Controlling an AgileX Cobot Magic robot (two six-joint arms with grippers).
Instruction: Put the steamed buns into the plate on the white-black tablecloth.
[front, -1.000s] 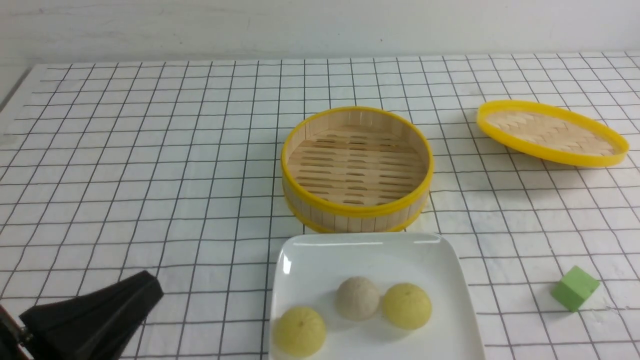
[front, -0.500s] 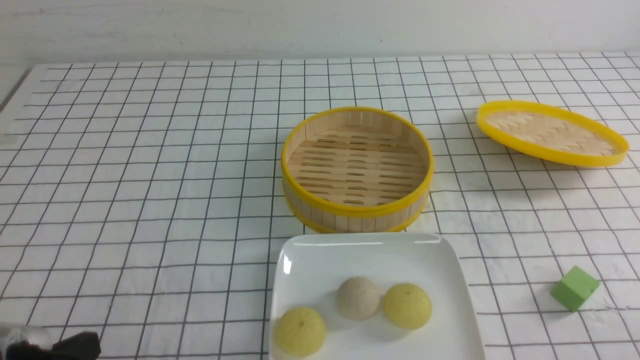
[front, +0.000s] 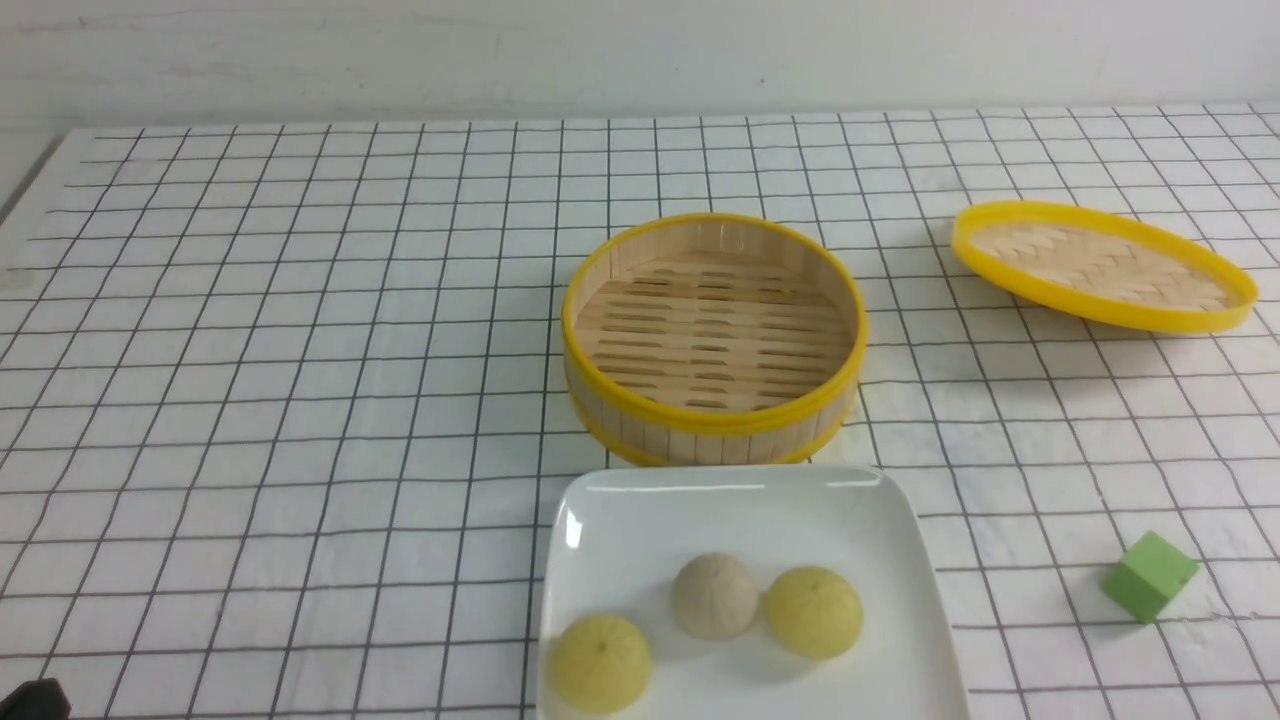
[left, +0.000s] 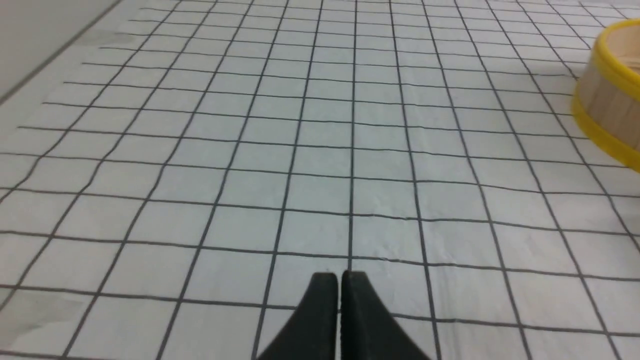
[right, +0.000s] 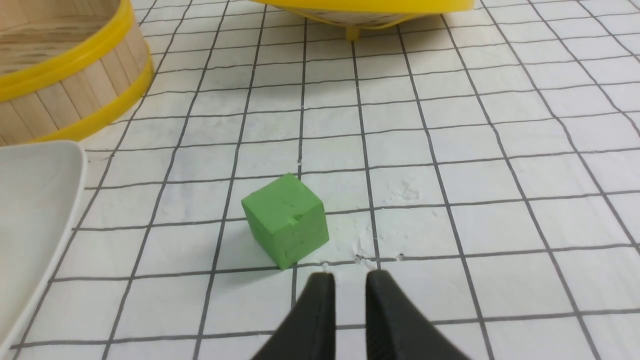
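Steamed buns (front: 716, 597) sit domes-up on the plate (front: 740, 510); left hand (left: 340, 285) closed, right hand (right: 346, 282) slightly parted.

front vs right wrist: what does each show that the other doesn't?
Front view only: the three steamed buns, two yellow and one beige, sitting on the plate, plus the steamer basket's empty slatted floor.

Right wrist only: the right gripper just short of the green cube, its jaws slightly apart with nothing between them.

Both: the green cube, the basket, the woven lid, a plate edge and the white-black tablecloth.
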